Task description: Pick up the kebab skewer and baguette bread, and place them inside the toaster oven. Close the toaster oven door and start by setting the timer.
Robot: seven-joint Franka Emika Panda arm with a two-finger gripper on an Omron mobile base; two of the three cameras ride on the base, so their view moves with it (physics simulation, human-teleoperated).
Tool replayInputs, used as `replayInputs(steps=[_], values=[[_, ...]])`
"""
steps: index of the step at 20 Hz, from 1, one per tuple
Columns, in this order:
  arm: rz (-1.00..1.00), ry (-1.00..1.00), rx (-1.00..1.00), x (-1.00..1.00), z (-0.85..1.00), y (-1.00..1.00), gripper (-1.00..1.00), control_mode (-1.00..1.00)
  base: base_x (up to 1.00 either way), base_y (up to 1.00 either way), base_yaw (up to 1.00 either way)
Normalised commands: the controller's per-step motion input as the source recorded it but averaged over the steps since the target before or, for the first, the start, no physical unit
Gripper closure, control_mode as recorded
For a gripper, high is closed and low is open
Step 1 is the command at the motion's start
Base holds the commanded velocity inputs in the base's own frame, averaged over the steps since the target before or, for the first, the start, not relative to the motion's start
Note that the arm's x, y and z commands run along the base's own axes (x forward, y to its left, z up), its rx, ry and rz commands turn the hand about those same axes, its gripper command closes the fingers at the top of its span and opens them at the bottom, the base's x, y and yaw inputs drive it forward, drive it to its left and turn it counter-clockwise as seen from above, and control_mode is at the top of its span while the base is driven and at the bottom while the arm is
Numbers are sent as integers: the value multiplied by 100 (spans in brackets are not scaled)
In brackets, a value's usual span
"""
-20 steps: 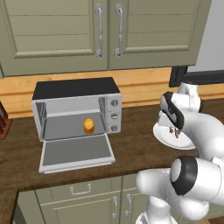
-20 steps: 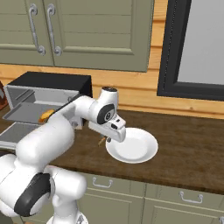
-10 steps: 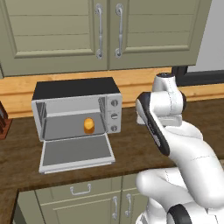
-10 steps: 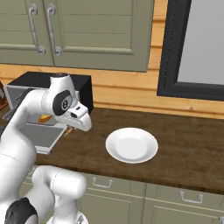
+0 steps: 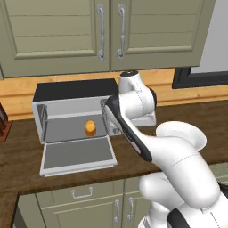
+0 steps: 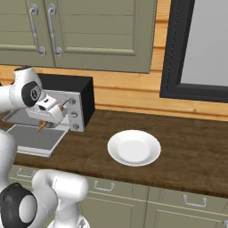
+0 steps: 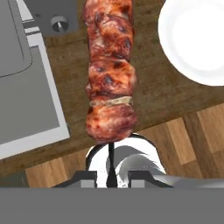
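My gripper (image 6: 43, 121) is shut on the kebab skewer (image 6: 42, 127), just above the right end of the toaster oven door (image 6: 31, 138), which lies folded down flat. In the hand view the kebab skewer (image 7: 109, 74) rises from between my fingertips (image 7: 85, 176), its red-brown chunks over the counter beside the door (image 7: 22, 96). The toaster oven (image 5: 71, 91) stands open, and the baguette bread (image 5: 90, 128) lies on its grey floor. My arm covers the oven's right side in the left base view.
An empty white plate (image 6: 133, 148) sits on the wooden counter right of the oven. Knobs (image 6: 73, 115) run down the oven's right side. Wall cupboards (image 5: 107, 31) hang above it. A dark brown object (image 5: 3, 124) stands at the counter's far left.
The arm has swung left from over the plate to the front of the open oven, carrying the skewer. The plate is left bare.
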Motion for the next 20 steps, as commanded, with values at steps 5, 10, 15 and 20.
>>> replayInputs(steps=[5, 10, 15, 20], values=[[9, 0, 0, 3, 0, 100, 100, -100, 0, 0, 0], [4, 7, 0, 2, 0, 100, 100, -100, 0, 0, 0], [0, 16, 1, 0, 0, 92, 100, -100, 0, 0, 0], [0, 2, 0, 23, -2, 65, 100, -100, 0, 0, 0]])
